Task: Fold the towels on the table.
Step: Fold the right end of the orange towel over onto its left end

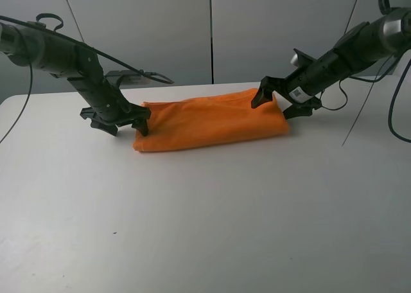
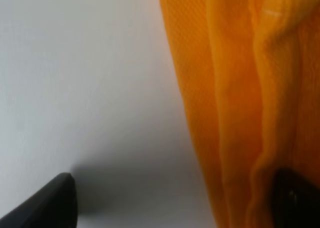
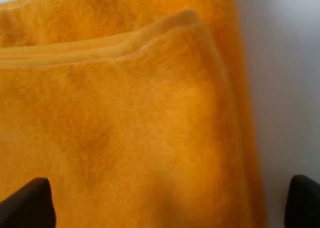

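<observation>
We find the orange towel (image 1: 209,121) lying on the tabletop (image 1: 205,229), folded into a long band, with stacked layers showing at one end. The left hand (image 1: 125,124) stands at the towel's left end, spread apart and gripping nothing. One side of it sits over the cloth, the other over bare surface just beside the towel's edge. The right hand (image 1: 275,106) stands at the towel's right end, likewise spread wide, straddling the layered corner without clamping it.

We judge two hazards. A hand closing from here may catch only the upper layers and pull the fold open. A hand dragging across the soft pile on withdrawal may skew or bunch the band.
</observation>
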### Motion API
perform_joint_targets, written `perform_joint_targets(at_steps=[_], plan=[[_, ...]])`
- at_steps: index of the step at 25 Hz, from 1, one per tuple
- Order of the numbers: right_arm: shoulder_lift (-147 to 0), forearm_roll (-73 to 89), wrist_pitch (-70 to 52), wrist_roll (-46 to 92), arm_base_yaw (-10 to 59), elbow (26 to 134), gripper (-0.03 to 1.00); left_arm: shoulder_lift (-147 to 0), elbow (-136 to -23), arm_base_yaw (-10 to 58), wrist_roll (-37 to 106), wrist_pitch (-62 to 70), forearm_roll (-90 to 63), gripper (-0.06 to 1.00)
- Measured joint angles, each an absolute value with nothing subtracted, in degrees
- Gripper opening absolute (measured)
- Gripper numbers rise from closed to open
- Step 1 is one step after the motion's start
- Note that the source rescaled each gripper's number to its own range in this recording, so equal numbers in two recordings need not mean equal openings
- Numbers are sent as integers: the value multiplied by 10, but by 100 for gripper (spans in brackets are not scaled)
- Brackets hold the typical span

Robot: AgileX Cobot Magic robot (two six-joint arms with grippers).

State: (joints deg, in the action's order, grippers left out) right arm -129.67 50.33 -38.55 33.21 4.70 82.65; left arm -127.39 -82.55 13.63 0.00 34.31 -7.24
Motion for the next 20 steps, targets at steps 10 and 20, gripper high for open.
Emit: perform_joint_targets(at_steps=[10, 20], plan=[[-1299, 525, -386, 354, 90, 827, 100, -1274, -828, 136, 0, 355, -74, 100], [-1306, 514, -431, 348, 90, 825, 9, -1274, -830, 136, 58, 403, -75, 100]])
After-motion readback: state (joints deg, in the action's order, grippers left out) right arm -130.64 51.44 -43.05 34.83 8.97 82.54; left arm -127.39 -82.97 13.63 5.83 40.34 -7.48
